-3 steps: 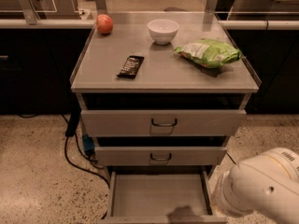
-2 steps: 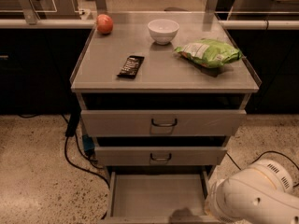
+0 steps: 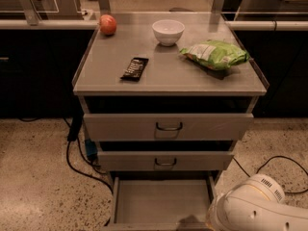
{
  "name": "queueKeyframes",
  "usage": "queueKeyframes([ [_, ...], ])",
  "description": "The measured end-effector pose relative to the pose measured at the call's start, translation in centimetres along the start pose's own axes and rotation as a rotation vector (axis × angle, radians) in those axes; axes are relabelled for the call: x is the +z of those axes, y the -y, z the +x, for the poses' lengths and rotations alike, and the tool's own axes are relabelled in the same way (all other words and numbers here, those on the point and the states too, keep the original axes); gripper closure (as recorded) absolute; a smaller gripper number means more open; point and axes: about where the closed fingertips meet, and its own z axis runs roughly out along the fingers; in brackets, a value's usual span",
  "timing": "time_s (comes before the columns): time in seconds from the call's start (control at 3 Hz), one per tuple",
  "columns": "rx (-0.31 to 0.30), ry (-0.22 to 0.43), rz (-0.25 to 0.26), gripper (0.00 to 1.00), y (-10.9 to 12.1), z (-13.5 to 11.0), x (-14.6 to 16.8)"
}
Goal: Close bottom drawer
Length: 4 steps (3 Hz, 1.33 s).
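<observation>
The grey metal cabinet [image 3: 168, 76] has three drawers. The bottom drawer [image 3: 161, 201] is pulled out, a shallow tray with a bare flat grey floor. The widest drawer [image 3: 168, 127] and the middle drawer [image 3: 166, 161] below it stand slightly out. My white arm [image 3: 255, 208] fills the lower right corner, beside the bottom drawer's right front corner. My gripper is out of view below the frame's lower edge. A dark shape [image 3: 190, 220] lies at the drawer's front edge next to the arm.
On the cabinet top lie a red apple [image 3: 108, 24], a white bowl [image 3: 168, 31], a green chip bag [image 3: 215, 55] and a dark snack bar [image 3: 134, 68]. Black cables [image 3: 77, 165] run over the speckled floor on the left and right [image 3: 274, 160]. Dark counters flank the cabinet.
My white arm has shifted a little to the left and lower beside the bottom drawer. The drawer's position looks the same.
</observation>
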Motion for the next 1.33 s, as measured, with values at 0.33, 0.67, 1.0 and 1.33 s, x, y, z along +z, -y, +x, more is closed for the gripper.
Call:
queueKeyframes([
  [0.33, -0.014, 0.012, -0.035, 1.00, -2.5, 0.3, 3.3],
  [0.67, 0.013, 0.033, -0.083, 1.00, -6.4, 1.4, 7.8],
  [1.0, 0.071, 0.029, -0.112, 1.00, -8.1, 1.8, 10.7],
  [1.33, 0.160, 0.038, -0.136, 1.00, -10.0, 1.5, 14.4],
])
